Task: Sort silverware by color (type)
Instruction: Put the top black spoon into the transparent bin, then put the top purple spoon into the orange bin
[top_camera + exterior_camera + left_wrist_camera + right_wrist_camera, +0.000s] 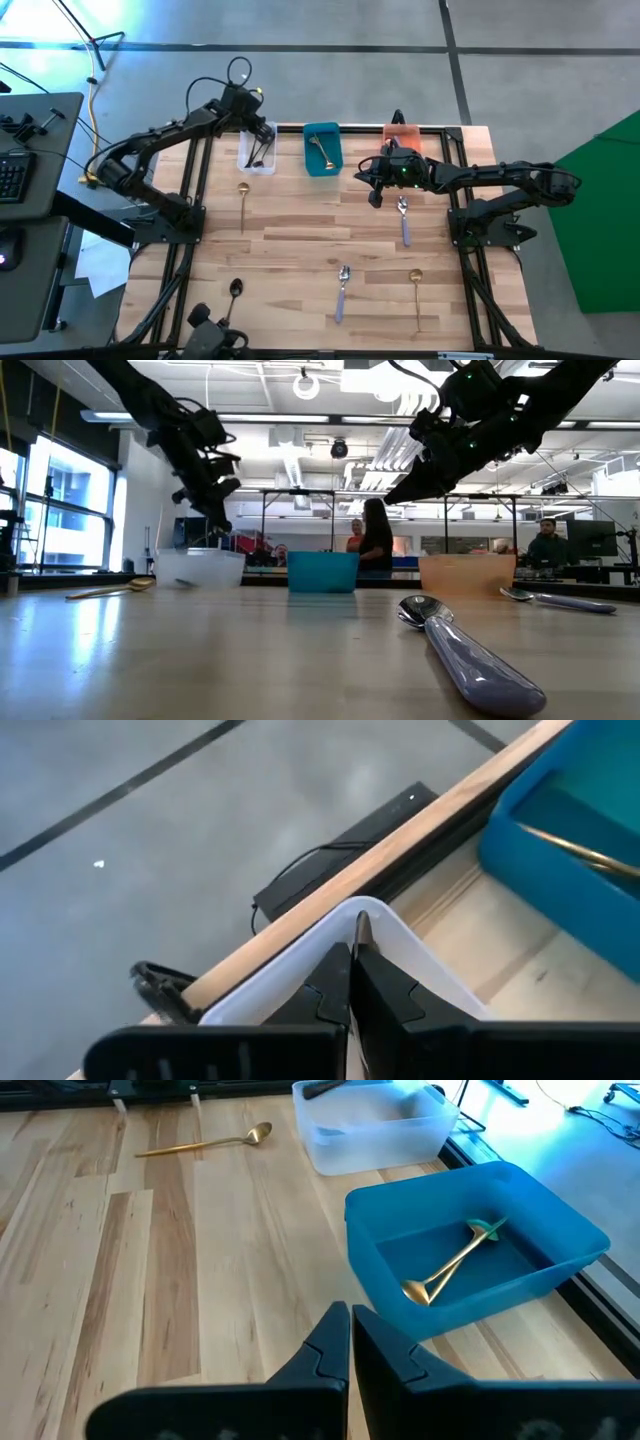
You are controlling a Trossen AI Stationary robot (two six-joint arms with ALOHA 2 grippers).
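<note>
My left gripper [264, 133] is shut on a dark slim spoon [258, 155] above the clear bin [246, 162] at the table's far edge. My right gripper [378, 192] is shut and holds nothing; it hovers between the teal bin [309, 155] and the orange bin [405, 133]. A gold spoon [450, 1265] lies in the teal bin. On the table lie a gold spoon [243, 200], a silver spoon with a lavender handle [404, 222], another of these [342, 290], a second gold spoon [416, 295] and a black spoon [234, 290]. My left gripper pinches the dark spoon between its two fingers, and a short slim tip [362, 925] shows past the fingertips. The fingers come from above, over the clear bin's far corner [375, 910]. The spoon reaches down into the bin; the fingers hide which end they have.
The three bins stand in a row along the far edge: clear [200, 568], teal [322, 572], orange [465, 572]. Bare wood lies between the scattered spoons in the table's middle. People show in the room beyond the table.
</note>
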